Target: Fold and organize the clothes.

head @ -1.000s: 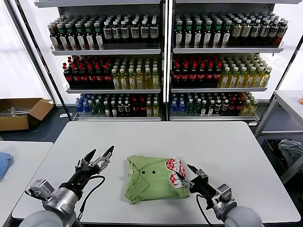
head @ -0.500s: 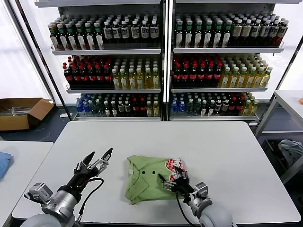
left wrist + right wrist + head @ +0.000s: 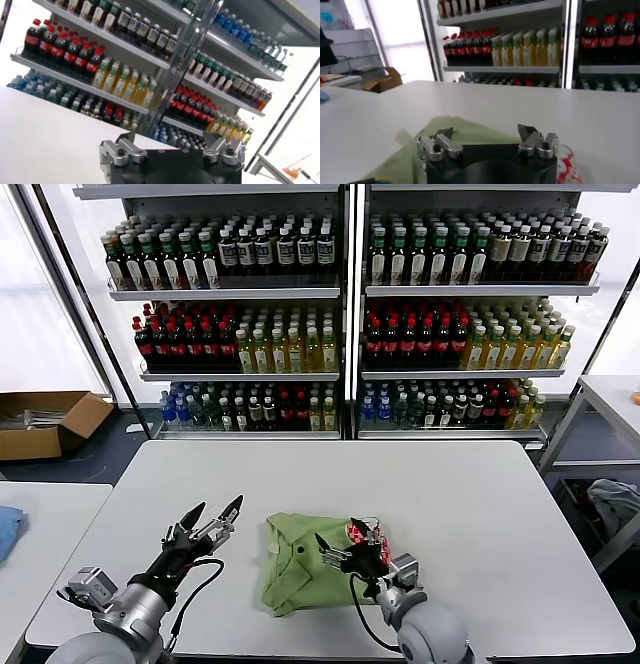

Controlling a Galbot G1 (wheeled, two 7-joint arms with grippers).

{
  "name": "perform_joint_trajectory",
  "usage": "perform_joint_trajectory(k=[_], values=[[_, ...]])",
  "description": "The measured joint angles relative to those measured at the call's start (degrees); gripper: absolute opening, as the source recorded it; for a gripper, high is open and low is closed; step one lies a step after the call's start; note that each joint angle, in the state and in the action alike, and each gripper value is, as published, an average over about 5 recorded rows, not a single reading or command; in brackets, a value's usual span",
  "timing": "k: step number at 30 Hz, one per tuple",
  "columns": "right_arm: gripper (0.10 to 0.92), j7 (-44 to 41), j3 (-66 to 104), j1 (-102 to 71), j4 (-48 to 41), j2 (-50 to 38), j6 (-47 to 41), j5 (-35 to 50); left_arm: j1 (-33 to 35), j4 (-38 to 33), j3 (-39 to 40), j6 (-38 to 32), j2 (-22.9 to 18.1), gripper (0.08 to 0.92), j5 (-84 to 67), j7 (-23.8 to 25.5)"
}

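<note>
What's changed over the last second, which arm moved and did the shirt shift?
The right tool swung from the shirt's right edge leftward over it, open and gripping nothing. The shirt's printed right side now looks partly covered by that arm; whether it shifted is unclear. The left tool stayed open, off the shirt's left, over the table.

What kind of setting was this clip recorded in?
Probably a mock retail store or test lab: two tall shelving units packed with bottled drinks stand behind a plain white table, where a folded green polo shirt lies. A cardboard box sits on the floor.
</note>
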Motion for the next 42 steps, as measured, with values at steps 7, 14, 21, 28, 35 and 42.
perform_joint_trajectory(k=[7,14,21,28,35,42], values=[[0.823,-0.26,-4.01,2.90,-5.12,3.06,-1.42,-3.06,0.66,0.22,-0.53,-0.06,-0.12,0.823,0.17,0.42],[0.823,-0.39,-5.71,3.99,-8.06,3.81,-2.31,-4.68,1.22,0.87,-1.89,-0.29,-0.36,0.823,0.27,1.08],[0.823,0.09,-3.50,3.28,-3.77,2.89,-0.31,-4.39,0.79,2.06,-3.44,-0.98,0.06,0.823,1.78,2.24],[0.823,-0.88,4.89,-0.38,3.88,0.49,3.76,-3.88,1.10,3.99,-5.82,-2.40,0.54,0.823,5.11,4.64],[0.823,-3.08,17.41,-7.18,8.26,0.01,7.87,-2.46,0.90,6.45,-8.64,-5.17,-0.23,0.823,11.94,8.94],[0.823,-5.92,29.14,-15.53,10.86,0.82,12.91,-1.86,2.06,8.62,-11.58,-10.06,-1.45,0.823,21.08,13.96]])
